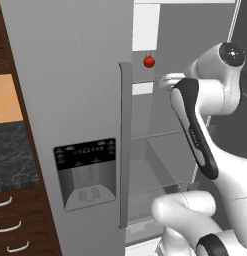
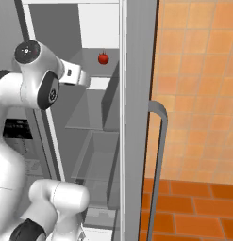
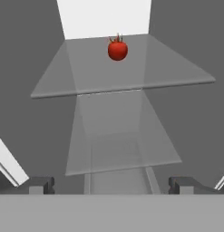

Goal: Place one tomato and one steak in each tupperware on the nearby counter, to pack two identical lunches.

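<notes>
We see the end effector [image 3: 111, 185] with fingers spread wide and holding nothing, reaching into the open fridge [image 1: 70, 100]. Ahead of it and above, well apart, one tomato [image 3: 117, 49] sits upright on the upper glass shelf [image 3: 86, 72] near the back wall; the lower shelf [image 3: 122, 145] just beyond the fingertips is bare. The surface [image 1: 12, 155] lies off to the end effector's left, past the fridge door.

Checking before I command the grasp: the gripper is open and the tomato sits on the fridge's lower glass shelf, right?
Not quite. The gripper is open, but the tomato sits on the upper glass shelf, near the back, as the hand view shows; another shelf lies below it.
</notes>
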Controlling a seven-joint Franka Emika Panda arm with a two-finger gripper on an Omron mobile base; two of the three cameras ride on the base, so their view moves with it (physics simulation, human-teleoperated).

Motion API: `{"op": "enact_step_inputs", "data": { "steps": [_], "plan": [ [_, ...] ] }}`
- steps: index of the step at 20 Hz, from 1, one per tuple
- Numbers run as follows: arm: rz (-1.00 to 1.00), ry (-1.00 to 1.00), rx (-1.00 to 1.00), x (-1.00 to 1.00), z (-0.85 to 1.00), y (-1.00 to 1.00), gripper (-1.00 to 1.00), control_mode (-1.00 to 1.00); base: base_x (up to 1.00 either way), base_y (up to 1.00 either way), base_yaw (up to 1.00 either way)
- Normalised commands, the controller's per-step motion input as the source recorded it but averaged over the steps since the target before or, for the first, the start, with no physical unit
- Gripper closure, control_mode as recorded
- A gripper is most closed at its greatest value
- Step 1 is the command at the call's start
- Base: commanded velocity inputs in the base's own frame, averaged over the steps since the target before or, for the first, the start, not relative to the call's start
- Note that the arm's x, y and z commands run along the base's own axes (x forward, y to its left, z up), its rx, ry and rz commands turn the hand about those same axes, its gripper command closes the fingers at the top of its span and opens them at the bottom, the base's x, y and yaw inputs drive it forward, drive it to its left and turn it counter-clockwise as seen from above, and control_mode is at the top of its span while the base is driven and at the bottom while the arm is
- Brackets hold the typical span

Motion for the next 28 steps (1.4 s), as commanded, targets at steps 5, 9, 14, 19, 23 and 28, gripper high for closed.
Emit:
{"op": "enact_step_inputs", "data": {
  "steps": [5,9,14,19,23,28],
  "plan": [
    [-0.01,0.00,0.02,0.99,0.23,0.00,-1.00,-1.00,0.00,0.00,0.00],
    [-0.01,0.00,0.01,1.00,0.02,-0.02,-1.00,-1.00,0.00,0.00,0.00],
    [0.00,0.00,0.00,0.99,0.00,-0.03,-1.00,-1.00,0.00,0.00,0.00],
    [0.00,0.00,0.00,0.83,-0.04,-0.16,-1.00,-1.00,0.00,0.00,0.00],
    [0.00,0.01,0.00,0.77,-0.22,-0.06,-1.00,-1.00,0.00,0.00,0.00],
    [0.00,0.00,0.00,0.77,-0.25,0.00,-1.00,-1.00,0.00,0.00,0.00]
  ]
}}
